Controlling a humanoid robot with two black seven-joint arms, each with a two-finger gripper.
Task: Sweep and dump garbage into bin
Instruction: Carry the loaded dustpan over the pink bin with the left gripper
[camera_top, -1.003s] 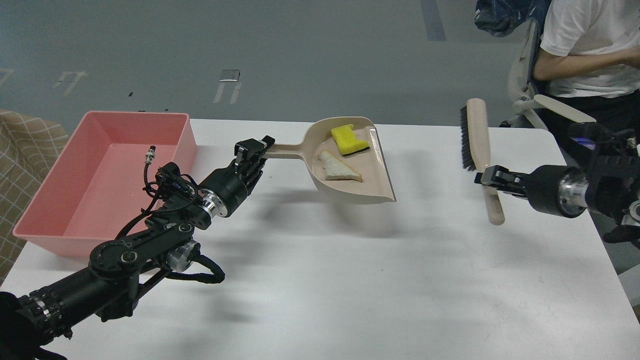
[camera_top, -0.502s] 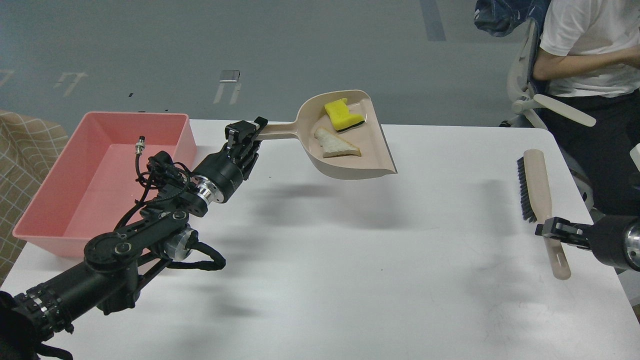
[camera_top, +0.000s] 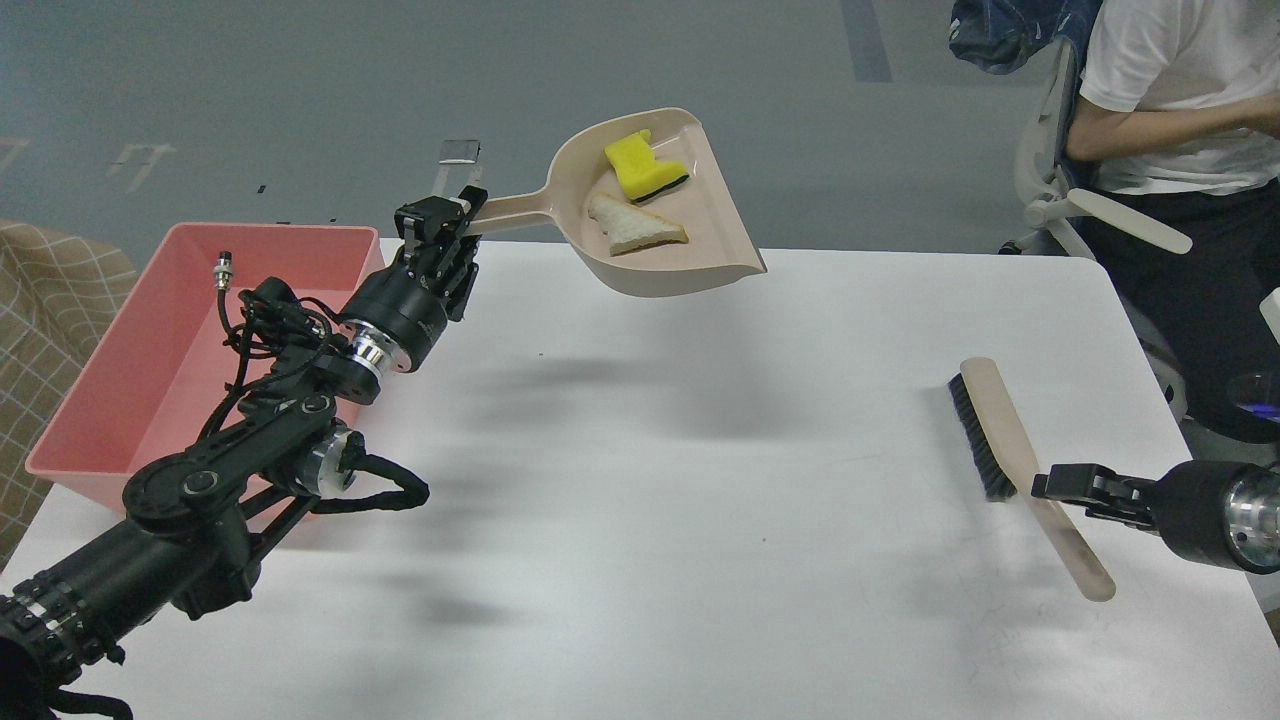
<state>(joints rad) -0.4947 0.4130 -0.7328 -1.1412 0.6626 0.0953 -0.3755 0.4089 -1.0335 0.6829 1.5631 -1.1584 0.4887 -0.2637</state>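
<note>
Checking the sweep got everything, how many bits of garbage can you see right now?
2, both in the dustpan held up by the left gripper: a yellow sponge toward its back and an off-white scrap just in front. None shows on the table.

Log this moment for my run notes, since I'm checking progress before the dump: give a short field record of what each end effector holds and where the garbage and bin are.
left end effector: shut on the dustpan handle, dustpan lifted above the table
right end effector: shut on the brush handle, low near the table's right edge
garbage: yellow sponge piece and off-white scrap, both in the dustpan
bin: pink tub at table's left, no garbage visible inside
dump: not yet done; dustpan is right of the bin
</note>
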